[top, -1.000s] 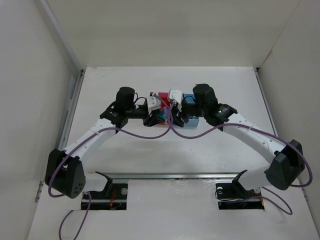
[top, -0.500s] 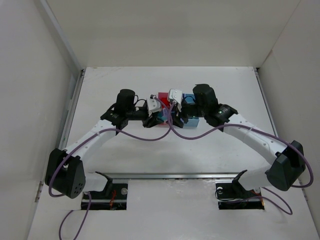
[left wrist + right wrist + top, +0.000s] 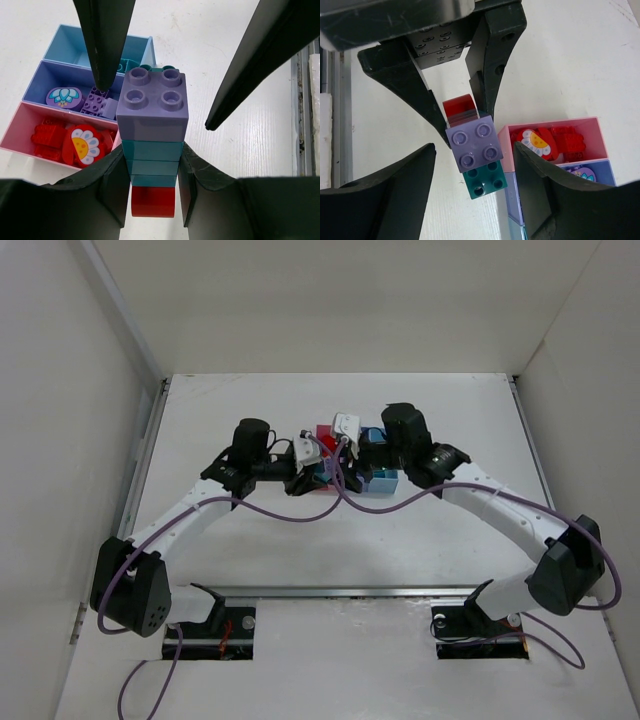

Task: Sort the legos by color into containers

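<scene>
1. The brick stack (image 3: 153, 150) is clamped between the fingers of the left gripper (image 3: 153, 165). The jaws are closed on the teal bricks (image 3: 152, 159) in its middle.
2. The stack is topped by a purple 2x2 brick (image 3: 155, 102), and a red brick (image 3: 152, 201) is seen at the other end, deep between the fingers.
3. The right gripper (image 3: 474, 150) is held around the purple brick with its jaws apart. A gap is seen on each side and nothing is gripped.
4. A teal studded brick (image 3: 485, 182) is seen right against the purple brick. Whether it is joined to the stack cannot be told.
5. The stack is held just beside the end of the pink bin (image 3: 22, 120), over the white table (image 3: 250, 540).
6. Three joined bins are seen in a row: pink, then the purple-blue bin (image 3: 45, 80), then the light blue bin (image 3: 70, 47).
7. Red bricks (image 3: 47, 137) and a red flower piece (image 3: 82, 145) are seen in the pink bin.
8. A round purple piece (image 3: 65, 96) and a small purple brick (image 3: 95, 102) are seen in the purple-blue bin.
9. In the top view both arms are seen meeting at the bins, mid-table.
</scene>
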Robot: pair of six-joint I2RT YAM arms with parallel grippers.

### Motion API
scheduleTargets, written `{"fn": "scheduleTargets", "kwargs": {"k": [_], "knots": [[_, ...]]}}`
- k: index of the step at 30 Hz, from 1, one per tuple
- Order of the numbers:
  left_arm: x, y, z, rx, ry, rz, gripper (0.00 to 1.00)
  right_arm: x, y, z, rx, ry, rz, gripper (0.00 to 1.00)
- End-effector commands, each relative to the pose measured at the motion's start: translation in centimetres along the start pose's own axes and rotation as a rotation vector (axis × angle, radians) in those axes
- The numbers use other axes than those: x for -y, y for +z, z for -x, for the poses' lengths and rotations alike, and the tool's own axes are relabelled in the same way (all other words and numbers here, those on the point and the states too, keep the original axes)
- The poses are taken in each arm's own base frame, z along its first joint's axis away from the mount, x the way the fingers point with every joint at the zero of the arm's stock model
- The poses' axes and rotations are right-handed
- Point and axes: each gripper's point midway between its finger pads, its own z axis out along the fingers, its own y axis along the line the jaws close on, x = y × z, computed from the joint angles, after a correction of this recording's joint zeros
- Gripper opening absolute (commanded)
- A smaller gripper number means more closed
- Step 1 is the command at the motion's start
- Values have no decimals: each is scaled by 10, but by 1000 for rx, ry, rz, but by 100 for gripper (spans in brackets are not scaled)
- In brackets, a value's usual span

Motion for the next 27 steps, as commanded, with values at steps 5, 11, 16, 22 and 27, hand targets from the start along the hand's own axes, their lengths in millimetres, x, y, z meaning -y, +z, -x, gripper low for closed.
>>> {"fn": "scheduleTargets", "kwargs": {"k": [5, 11, 16, 22, 27], "knots": [[6, -3, 5, 24, 34, -23, 0, 9, 2, 34, 80, -74, -10, 71], [10, -5, 6, 27, 32, -31, 0, 13, 4, 35, 77, -83, -18, 71], [11, -5, 2, 21, 24, -35, 0, 17, 0, 39, 89, -90, -34, 71], [10, -4, 3, 26, 31, -32, 0, 12, 3, 37, 95, -77, 0, 45], [8, -4, 4, 27, 29, -21, 0, 13, 1, 37, 97, -65, 1, 22]]}}
